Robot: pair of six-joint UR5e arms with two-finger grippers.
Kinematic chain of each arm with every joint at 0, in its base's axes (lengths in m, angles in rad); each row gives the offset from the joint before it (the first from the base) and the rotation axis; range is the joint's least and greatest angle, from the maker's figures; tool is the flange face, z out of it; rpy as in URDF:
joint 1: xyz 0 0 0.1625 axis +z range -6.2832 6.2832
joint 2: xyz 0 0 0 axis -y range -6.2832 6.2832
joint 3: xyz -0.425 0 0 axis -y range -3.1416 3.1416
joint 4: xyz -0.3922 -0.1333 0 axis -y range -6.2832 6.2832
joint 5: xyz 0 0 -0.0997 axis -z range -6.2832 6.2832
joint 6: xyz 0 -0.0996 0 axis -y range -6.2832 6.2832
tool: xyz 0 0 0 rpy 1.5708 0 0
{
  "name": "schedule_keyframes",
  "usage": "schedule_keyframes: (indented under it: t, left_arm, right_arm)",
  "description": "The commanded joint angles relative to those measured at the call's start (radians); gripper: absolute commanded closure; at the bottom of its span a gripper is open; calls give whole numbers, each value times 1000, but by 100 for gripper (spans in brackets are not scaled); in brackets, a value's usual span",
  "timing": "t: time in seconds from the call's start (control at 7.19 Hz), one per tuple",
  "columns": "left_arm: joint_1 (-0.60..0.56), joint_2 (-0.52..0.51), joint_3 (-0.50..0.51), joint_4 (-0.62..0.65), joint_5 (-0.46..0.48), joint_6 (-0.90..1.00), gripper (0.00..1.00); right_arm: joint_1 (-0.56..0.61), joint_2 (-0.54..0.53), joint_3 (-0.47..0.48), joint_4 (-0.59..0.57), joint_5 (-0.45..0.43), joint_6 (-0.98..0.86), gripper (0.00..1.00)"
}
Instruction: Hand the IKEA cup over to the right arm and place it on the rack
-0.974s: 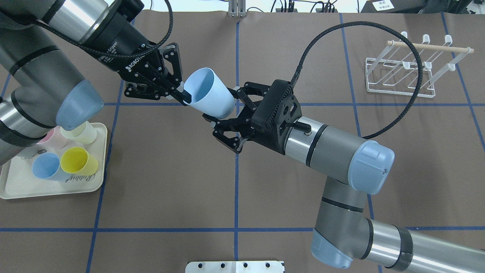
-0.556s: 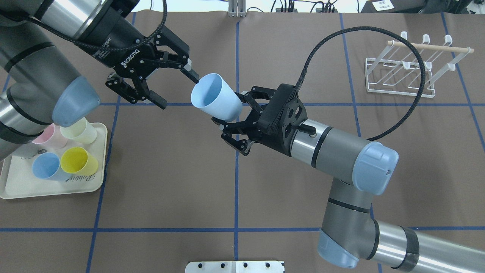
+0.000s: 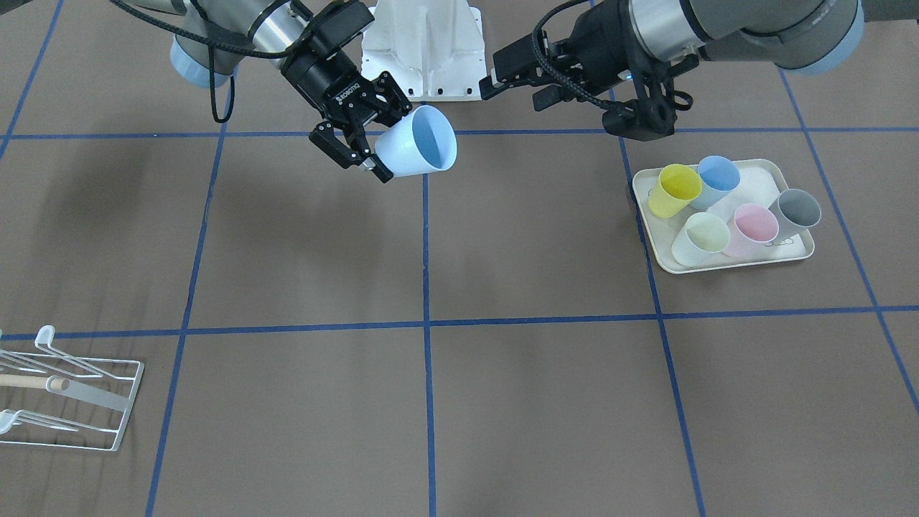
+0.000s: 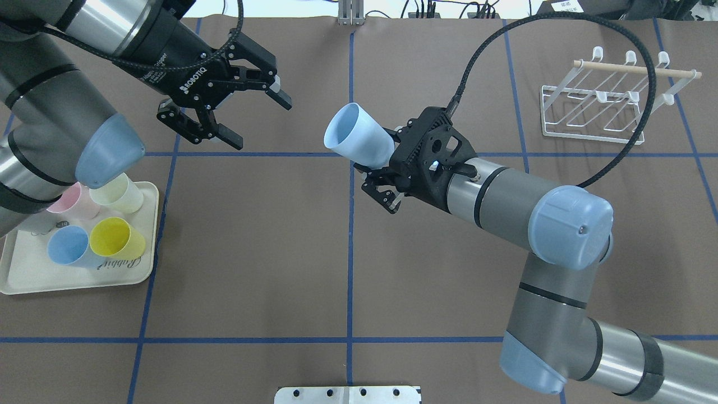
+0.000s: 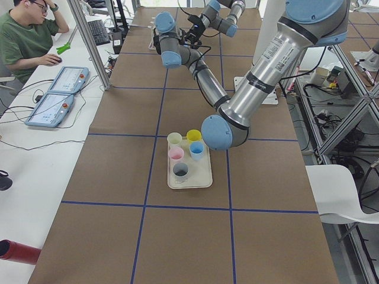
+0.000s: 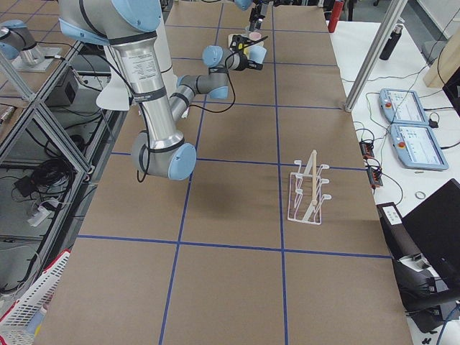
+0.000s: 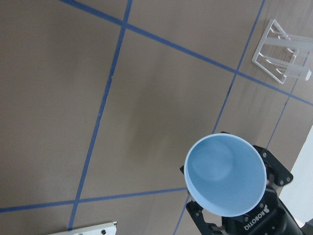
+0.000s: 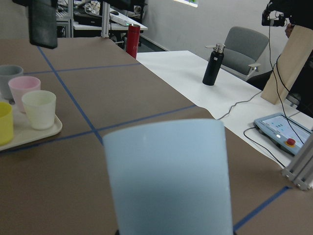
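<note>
Overhead exterior shows my right gripper clamped on the pale-blue IKEA cup above mid-table; left gripper gapes empty. Handover looks done; next, carry it to the rack.

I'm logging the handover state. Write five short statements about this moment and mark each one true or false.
1. The right gripper holds the light-blue cup. True.
2. The left gripper is shut on a cup. False: its jaws are spread and hold nothing.
3. A cup hangs on the rack. False: no cup is on the rack.
4. The tray holds five cups. True.
5. The held cup's mouth points toward the rack. False: it points away from the rack, toward the left gripper's side.
</note>
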Motion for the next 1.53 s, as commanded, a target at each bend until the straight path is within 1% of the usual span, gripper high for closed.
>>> schedule_keyframes:
  t: [0.0, 0.14, 0.42, 0.56, 0.7, 0.83, 0.97, 1.25, 1.39]
  left_arm:
    - [28, 26, -15, 1, 187, 4, 0]
    - [37, 45, -15, 4, 220, 43, 0]
    - [59, 114, -16, 6, 334, 146, 0]
    - [69, 140, -18, 23, 385, 206, 0]
    - [73, 147, -21, 71, 407, 272, 0]
    - [74, 145, -37, 161, 425, 342, 0]
    - [91, 145, -71, 269, 460, 429, 0]
    - [146, 145, -146, 485, 577, 553, 0]
    - [148, 147, -160, 491, 579, 553, 0]
  right_arm:
    - [36, 5, 81, -263, 1, -2, 100]
    - [45, -4, 82, -271, -8, 0, 100]
    - [114, -31, 82, -291, -7, 5, 100]
    - [163, -28, 111, -415, -1, -3, 100]
    - [192, -13, 159, -590, -2, -58, 100]
    - [228, -13, 188, -715, -2, -152, 100]
    - [258, -15, 190, -781, -10, -237, 100]
    - [356, -28, 196, -889, -16, -453, 100]
    - [381, -56, 204, -917, -51, -553, 100]
